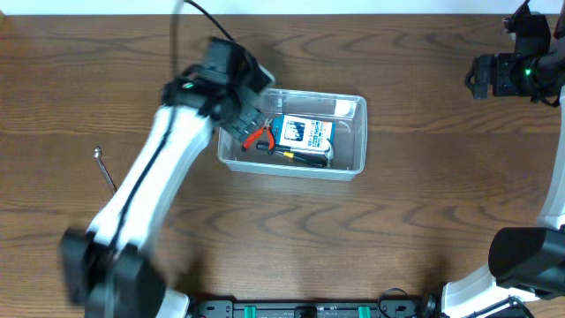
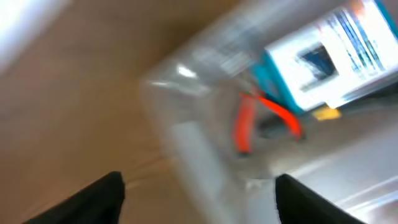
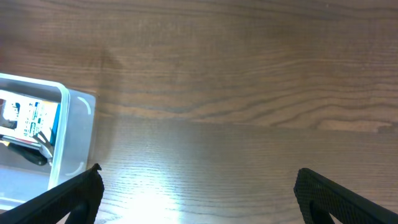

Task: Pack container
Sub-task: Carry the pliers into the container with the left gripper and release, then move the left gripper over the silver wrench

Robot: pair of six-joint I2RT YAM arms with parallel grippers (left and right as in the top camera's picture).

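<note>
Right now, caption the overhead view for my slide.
Left gripper over clear plastic tub containing red-handled tool and blue-and-white box.

Clear container (image 1: pixel 361 132); perhaps orange-handled pliers (image 1: pixel 257 136)

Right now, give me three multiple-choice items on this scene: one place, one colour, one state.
1. Where is the blue-and-white box? A) in the clear container B) in a drawer C) on the floor
2. What colour are the handles of the pliers? A) green B) red C) white
3. The right gripper is: A) shut on a tool B) open and empty C) out of view
Answers: 1 A, it lies within the container's walls; 2 B, red grips show overhead; 3 B, its wrist view shows the jaws wide apart, nothing held.
</note>
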